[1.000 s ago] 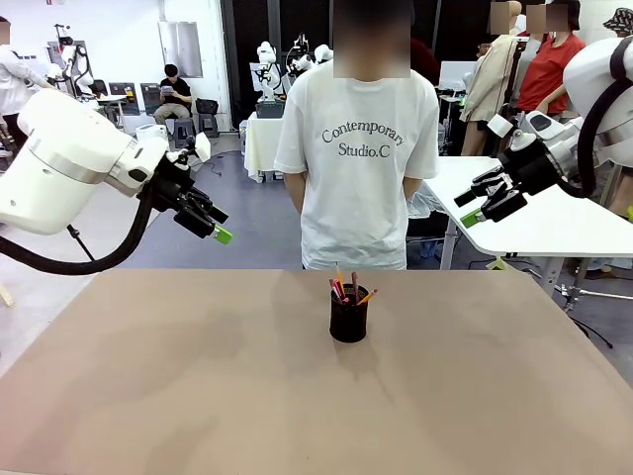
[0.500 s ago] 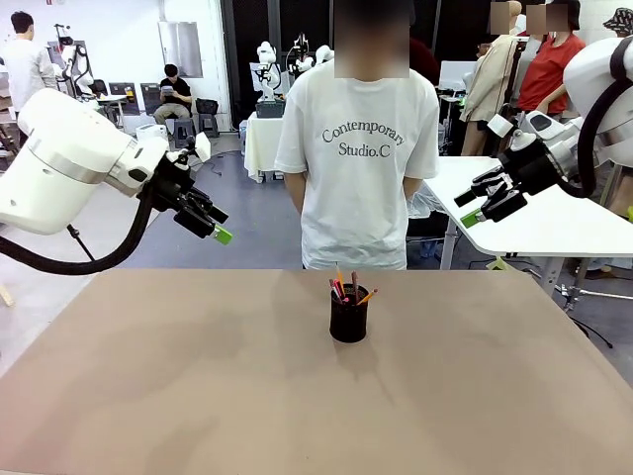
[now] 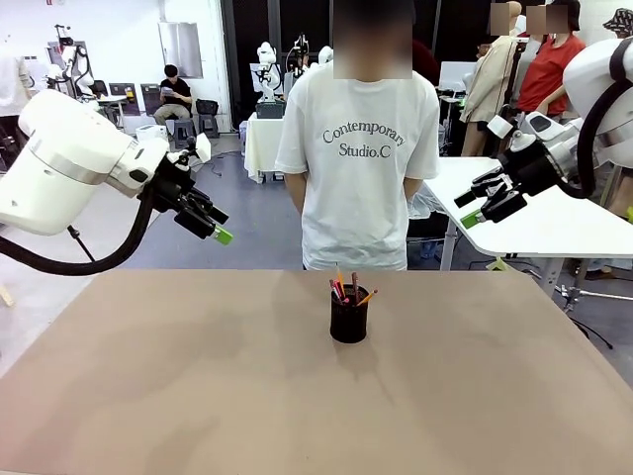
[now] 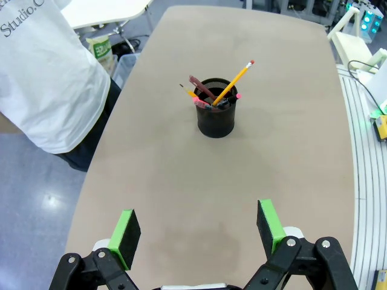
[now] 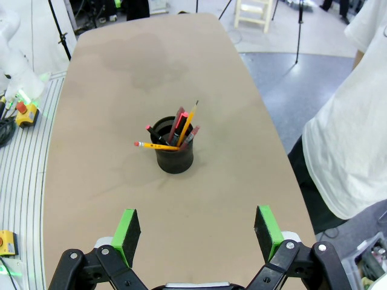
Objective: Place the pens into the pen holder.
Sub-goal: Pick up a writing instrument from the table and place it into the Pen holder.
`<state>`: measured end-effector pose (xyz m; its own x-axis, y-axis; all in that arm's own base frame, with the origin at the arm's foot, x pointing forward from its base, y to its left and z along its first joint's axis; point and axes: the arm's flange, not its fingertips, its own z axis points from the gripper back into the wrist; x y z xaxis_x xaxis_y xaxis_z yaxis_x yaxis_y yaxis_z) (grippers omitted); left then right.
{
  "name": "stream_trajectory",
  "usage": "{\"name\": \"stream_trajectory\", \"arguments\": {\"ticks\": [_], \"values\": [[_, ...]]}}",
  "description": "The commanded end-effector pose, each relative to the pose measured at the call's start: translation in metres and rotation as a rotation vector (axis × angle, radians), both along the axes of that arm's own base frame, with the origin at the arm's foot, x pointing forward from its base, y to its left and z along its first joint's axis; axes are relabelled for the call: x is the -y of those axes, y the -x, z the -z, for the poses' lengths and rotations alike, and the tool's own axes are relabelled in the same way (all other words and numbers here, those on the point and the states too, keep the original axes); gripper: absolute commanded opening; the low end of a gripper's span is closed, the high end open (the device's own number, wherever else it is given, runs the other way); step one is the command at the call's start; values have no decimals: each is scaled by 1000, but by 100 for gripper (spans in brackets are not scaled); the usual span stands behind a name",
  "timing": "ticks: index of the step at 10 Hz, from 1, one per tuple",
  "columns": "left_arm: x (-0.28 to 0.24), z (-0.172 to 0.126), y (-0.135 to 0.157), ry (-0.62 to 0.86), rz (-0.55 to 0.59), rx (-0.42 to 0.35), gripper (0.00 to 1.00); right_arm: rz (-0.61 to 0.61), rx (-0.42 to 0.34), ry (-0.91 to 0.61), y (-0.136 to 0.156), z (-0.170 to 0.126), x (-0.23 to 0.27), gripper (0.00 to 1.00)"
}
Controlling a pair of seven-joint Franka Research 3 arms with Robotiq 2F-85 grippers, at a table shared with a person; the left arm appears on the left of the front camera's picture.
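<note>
All the pens (image 4: 213,93) I can find stand inside the pen holder (image 4: 216,115), so I judge the placing done and this the retreat. My left pincer (image 4: 198,234) hangs released and holding nothing, high above the near side of the holder; my right pincer (image 5: 198,234) is likewise spread wide with nothing in it, up and off to the holder's other side. In the front view, the left pincer (image 3: 216,224) and the right pincer (image 3: 479,203) both hover well apart from the cup, one on each flank.

The next move, as I read it, calls for little: a check that no pen lies loose on the worktop (image 3: 198,396) around the holder. I see none, though the strip of worktop nearest me is hidden beneath my own fingers (image 4: 127,232), so I may be missing one there.

The holder is a small black mesh cup with a round rim, standing upright toward the far middle of the worktop, just in front of the person (image 3: 356,148). From it fan out a yellow-orange pencil (image 4: 233,80) leaning well over the rim, a reddish-brown one (image 4: 199,86), and a few red or pink ones.
</note>
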<state>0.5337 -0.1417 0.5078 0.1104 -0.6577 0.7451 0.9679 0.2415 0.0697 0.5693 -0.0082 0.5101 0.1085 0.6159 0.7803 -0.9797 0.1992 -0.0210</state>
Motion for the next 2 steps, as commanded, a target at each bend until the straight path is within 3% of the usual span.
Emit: {"name": "stream_trajectory", "arguments": {"ticks": [1,2], "values": [[-1,-1,0,-3,-2,3,100,0,5,1,0,-3,0,100],[-1,-1,0,-3,-2,3,100,0,5,1,0,-3,0,100]]}}
